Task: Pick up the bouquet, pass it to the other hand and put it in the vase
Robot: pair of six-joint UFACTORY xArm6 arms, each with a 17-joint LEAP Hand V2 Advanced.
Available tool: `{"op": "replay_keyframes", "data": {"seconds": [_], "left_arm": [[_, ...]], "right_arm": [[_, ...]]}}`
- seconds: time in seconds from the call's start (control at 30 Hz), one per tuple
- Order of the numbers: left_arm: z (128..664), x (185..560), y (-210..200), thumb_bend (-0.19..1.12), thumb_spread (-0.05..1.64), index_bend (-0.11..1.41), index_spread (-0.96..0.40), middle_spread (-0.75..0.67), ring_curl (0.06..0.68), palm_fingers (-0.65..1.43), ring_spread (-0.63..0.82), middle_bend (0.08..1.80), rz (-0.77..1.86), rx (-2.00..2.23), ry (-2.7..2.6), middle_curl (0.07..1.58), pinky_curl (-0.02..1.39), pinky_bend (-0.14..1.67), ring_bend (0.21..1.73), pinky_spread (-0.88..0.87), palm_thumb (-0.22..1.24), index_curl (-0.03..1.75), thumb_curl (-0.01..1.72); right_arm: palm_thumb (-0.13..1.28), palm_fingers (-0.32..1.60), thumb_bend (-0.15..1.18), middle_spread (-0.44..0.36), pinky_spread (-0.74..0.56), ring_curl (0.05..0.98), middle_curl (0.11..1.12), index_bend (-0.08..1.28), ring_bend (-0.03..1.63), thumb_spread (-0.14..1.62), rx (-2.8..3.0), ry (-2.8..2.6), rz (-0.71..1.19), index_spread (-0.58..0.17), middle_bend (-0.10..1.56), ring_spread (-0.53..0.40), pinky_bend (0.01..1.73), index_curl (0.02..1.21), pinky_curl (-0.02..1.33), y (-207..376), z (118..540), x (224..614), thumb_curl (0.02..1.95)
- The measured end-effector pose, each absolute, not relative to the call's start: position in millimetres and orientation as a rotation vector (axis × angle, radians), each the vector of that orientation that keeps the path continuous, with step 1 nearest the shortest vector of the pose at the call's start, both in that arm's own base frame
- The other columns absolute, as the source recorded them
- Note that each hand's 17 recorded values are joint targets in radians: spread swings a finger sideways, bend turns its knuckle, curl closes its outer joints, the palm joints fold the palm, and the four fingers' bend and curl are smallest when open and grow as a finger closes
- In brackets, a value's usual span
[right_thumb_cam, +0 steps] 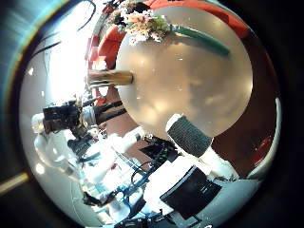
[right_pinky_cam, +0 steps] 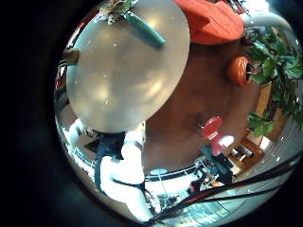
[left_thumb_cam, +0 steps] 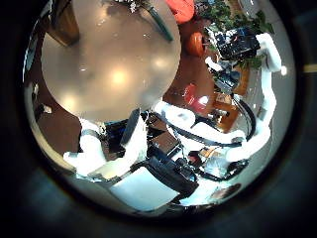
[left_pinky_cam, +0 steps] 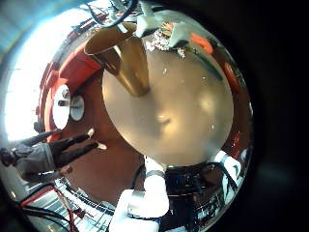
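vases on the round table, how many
1: the vase stands near the table edge, apart from the bouquet lying at the rim. None other shows; palm views only.

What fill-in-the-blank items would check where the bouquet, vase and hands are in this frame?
1. The bouquet lies on the round ___.
2. The vase sits at the table's ___.
3. The bouquet's flower end lies nearer the ___ than its stem end does.
4. The left hand and right hand hold ___.

Missing words: table; edge; vase; nothing.
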State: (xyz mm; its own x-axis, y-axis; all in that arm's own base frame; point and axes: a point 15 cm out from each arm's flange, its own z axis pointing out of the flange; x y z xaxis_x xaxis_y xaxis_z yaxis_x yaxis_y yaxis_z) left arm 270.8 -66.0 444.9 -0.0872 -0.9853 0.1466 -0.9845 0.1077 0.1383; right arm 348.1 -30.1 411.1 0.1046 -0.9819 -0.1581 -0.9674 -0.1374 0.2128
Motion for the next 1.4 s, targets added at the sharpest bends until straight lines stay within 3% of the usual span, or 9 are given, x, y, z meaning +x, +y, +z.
{"op": "replay_keyframes", "data": {"seconds": [0.5,0.77,0.87,1.2,1.4], "left_arm": [[448.9,276.7,-77.3,-0.02,1.08,0.18,0.08,0.43,0.205,0.10,0.57,0.19,0.013,1.922,-2.159,0.32,0.29,0.19,0.46,0.54,0.40,0.36,0.33],[443.9,285.6,-81.7,-0.02,1.07,0.18,0.08,0.43,0.205,0.10,0.58,0.19,-0.026,1.808,-2.243,0.32,0.29,0.19,0.47,0.54,0.39,0.36,0.34],[441.1,287.0,-85.6,-0.02,1.08,0.18,0.08,0.44,0.204,0.09,0.58,0.19,-0.015,1.748,-2.269,0.31,0.29,0.19,0.46,0.54,0.39,0.36,0.33],[428.5,286.5,-85.0,-0.02,1.08,0.18,0.08,0.44,0.206,0.08,0.59,0.19,0.045,1.673,-2.248,0.31,0.29,0.19,0.47,0.55,0.37,0.36,0.33],[424.7,291.9,-87.2,-0.02,1.08,0.18,0.08,0.44,0.204,0.08,0.59,0.19,0.060,1.660,-2.249,0.31,0.29,0.19,0.47,0.55,0.37,0.36,0.33]], "right_arm": [[0.53,0.22,-0.02,0.053,0.36,0.279,0.34,0.15,0.35,1.27,2.266,-2.055,-0.413,-0.296,0.20,0.157,0.31,0.29,0.32,-52.0,408.0,369.8,0.35],[0.44,0.29,-0.02,0.051,0.33,0.296,0.35,0.15,0.45,1.24,2.276,-2.070,-0.454,-0.248,0.23,0.120,0.30,0.27,0.31,-48.4,392.1,419.9,0.34],[0.48,0.33,-0.01,0.053,0.32,0.306,0.36,0.15,0.50,1.22,2.271,-2.126,-0.518,-0.229,0.26,0.101,0.30,0.27,0.31,-32.0,379.2,436.9,0.36],[0.55,0.44,-0.02,0.037,0.26,0.313,0.39,0.18,0.57,1.16,2.197,-2.310,-0.435,-0.225,0.35,0.039,0.26,0.29,0.28,-8.5,300.9,525.1,0.39],[0.55,0.44,-0.02,0.032,0.24,0.315,0.39,0.20,0.57,1.14,2.157,-2.314,-0.460,-0.232,0.33,0.022,0.26,0.32,0.28,-7.7,254.8,542.8,0.41]]}}
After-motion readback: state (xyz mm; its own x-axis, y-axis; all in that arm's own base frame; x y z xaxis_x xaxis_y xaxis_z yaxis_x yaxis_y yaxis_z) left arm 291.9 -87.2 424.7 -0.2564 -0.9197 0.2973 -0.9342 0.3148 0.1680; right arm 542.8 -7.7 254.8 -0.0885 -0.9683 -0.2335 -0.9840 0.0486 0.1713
